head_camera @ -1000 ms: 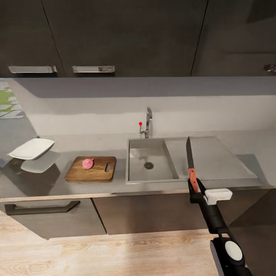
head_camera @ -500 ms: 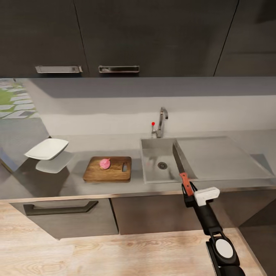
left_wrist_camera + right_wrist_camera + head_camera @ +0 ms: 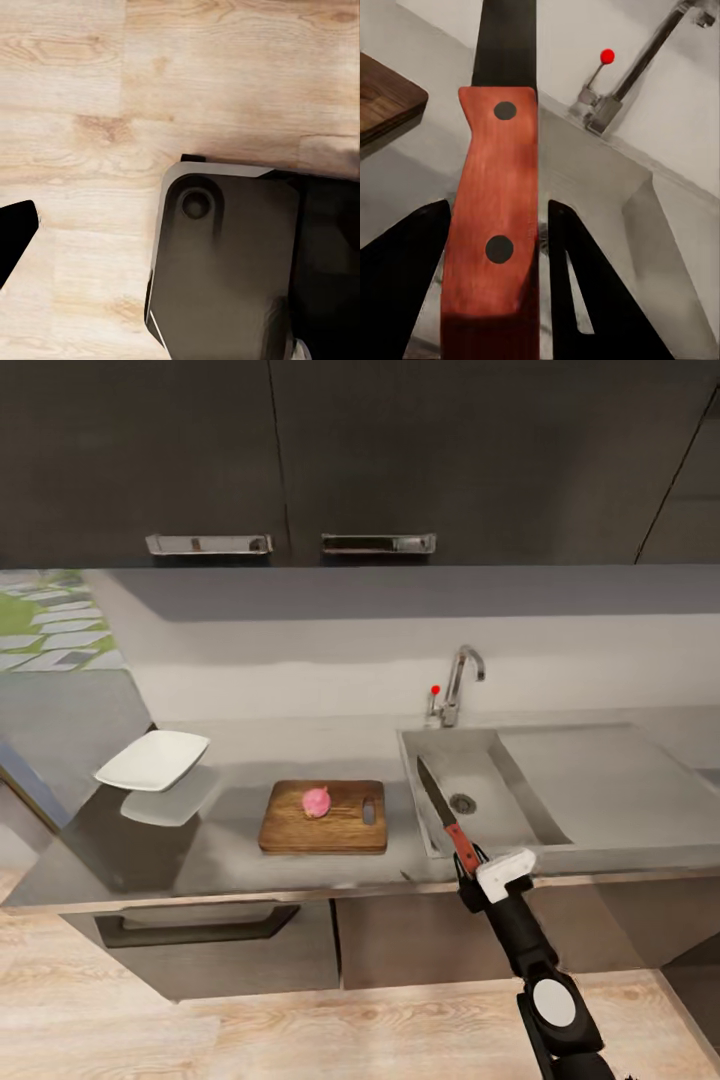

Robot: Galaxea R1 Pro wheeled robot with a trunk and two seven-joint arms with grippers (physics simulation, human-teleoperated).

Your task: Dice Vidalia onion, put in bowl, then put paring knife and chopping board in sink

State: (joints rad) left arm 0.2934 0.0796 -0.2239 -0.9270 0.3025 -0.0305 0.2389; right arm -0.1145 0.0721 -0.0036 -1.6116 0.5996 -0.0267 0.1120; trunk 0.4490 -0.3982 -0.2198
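The dark-brown chopping board (image 3: 330, 825) lies on the grey countertop (image 3: 230, 855), left of the sink (image 3: 500, 825). A whole pinkish onion (image 3: 316, 801) rests on the board. The white bowl (image 3: 152, 760) stands further left. My right gripper (image 3: 468, 868) is shut on the reddish-brown handle of the paring knife (image 3: 450, 830). The dark blade points away from me, over the sink's left part. In the right wrist view the knife (image 3: 495, 217) sits between both fingers (image 3: 405, 277), with a board corner (image 3: 382, 101) beside the blade. One dark left fingertip (image 3: 15, 240) hangs above the floor.
A faucet (image 3: 455, 685) with a red-tipped lever stands behind the sink, and a drainboard (image 3: 610, 770) lies to the sink's right. Dark wall cabinets (image 3: 360, 460) hang above. A drawer with a handle (image 3: 200, 930) is below the counter. My base (image 3: 232, 262) is on wooden floor.
The whole view has shifted, so the camera moved left along the counter. The held knife went from over the drainboard to over the sink basin, nearer the board.
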